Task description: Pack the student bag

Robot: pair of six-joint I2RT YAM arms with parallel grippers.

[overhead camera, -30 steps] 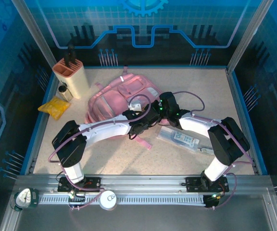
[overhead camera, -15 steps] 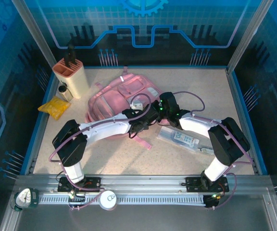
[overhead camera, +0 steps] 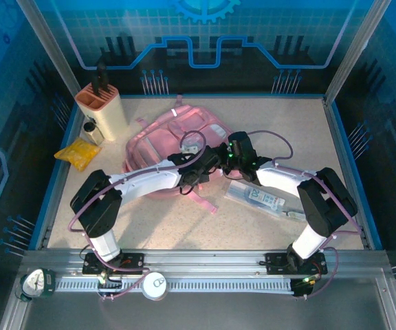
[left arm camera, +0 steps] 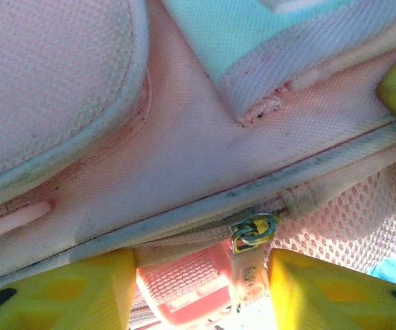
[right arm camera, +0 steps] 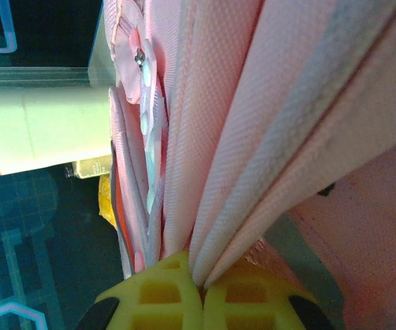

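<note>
The student bag point(overhead camera: 162, 141) lies flat on the counter, from the centre toward the far edge, left of the middle. My right gripper point(right arm camera: 201, 287) has its fingers pressed together on a fold of the bag's pink fabric, so I read it as the anchor. My left gripper point(left arm camera: 201, 292) has its fingers spread either side of the zipper pull point(left arm camera: 247, 271), which hangs by a small ring point(left arm camera: 253, 230) just below the seam. It is not yet pinched.

As I judge it, the step is opening the zip so things can go in. To do it well, I'd close the left fingers squarely on the flat tab rather than on the ring, which would likely slip out. The mesh point(left arm camera: 349, 220) beside the pull could be caught too, so I'd centre first. Then I'd draw along the line of the seam, not up off it, with the right pinch pulling the cloth taut the opposite way. The clear pencil case point(overhead camera: 255, 197) waits near the right arm.
</note>
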